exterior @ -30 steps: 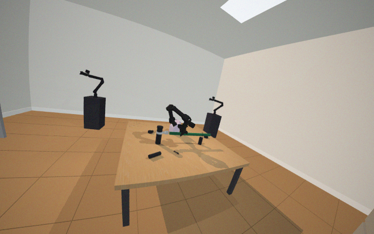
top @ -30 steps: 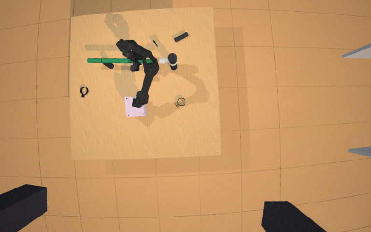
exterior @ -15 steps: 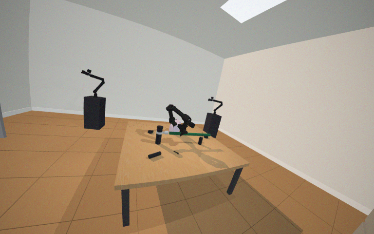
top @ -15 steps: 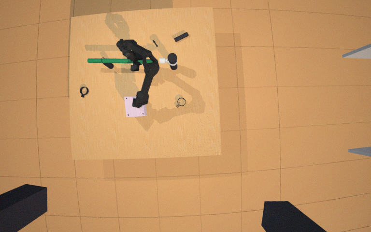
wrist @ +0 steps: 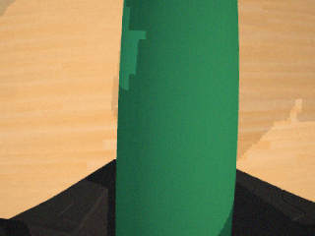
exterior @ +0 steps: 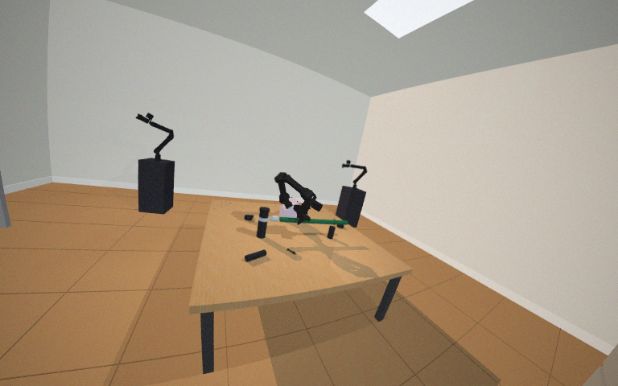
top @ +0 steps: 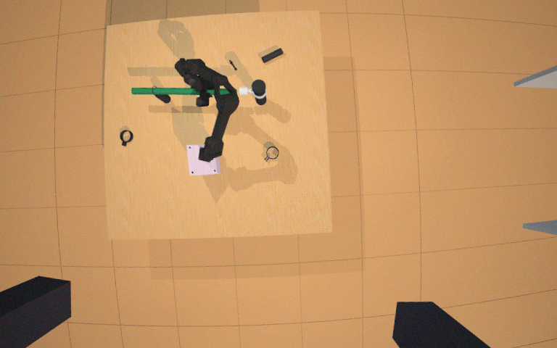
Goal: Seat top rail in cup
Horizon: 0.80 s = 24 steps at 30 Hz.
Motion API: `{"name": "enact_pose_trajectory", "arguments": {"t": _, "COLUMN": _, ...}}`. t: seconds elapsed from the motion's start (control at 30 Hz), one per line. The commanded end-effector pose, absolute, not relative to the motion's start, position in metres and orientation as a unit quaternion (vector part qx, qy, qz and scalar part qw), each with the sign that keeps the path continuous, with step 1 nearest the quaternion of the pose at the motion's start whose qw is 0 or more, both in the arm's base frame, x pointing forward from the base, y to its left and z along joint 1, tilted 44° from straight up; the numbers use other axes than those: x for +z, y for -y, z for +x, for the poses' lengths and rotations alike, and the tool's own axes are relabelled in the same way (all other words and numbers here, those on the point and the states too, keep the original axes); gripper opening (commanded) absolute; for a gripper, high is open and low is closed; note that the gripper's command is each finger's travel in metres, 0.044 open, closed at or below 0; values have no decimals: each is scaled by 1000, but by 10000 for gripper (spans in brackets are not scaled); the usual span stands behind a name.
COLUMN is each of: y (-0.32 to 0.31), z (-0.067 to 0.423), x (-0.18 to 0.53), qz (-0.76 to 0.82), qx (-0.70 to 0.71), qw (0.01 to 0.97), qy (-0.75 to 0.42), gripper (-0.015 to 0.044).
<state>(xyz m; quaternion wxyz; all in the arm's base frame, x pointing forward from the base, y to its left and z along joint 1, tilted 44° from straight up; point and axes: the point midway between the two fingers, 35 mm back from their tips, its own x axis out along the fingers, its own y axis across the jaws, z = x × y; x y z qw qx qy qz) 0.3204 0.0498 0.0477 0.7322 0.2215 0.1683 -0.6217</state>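
The green rail (top: 143, 90) (exterior: 325, 221) (wrist: 177, 98) lies level above the table, passing at the small line post (top: 164, 98) (exterior: 331, 232) with its thin loop. My gripper (top: 203, 92) (exterior: 301, 220) (wrist: 165, 171) is shut on the rail around its middle, one finger on each side. The rail's right end in the top view is in line with the white cup (top: 243, 90) (exterior: 273, 218), at or just short of its mouth; whether any of it is inside cannot be told. The white band (exterior: 262, 219) sits high on the big black post (top: 258, 85) (exterior: 261, 230), below its cap.
A black cylinder (top: 272, 55) (exterior: 255, 255) and a small dark bolt (top: 233, 64) (exterior: 290, 251) lie behind the rail in the top view. A pale pink base plate (top: 196, 163), a black ring clamp (top: 126, 136) and a thin ring (top: 271, 153) are on its other side.
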Motion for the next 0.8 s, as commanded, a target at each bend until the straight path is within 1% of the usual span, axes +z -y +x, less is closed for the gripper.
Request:
{"name": "enact_pose_trajectory", "arguments": {"t": 0.0, "y": -53, "z": 322, "x": 52, "qz": 222, "qx": -619, "qw": 735, "qy": -166, "gripper": 0}}
{"name": "enact_pose_trajectory", "arguments": {"t": 0.77, "y": -46, "z": 325, "x": 61, "qz": 220, "qx": -620, "qw": 734, "qy": -168, "gripper": 0}}
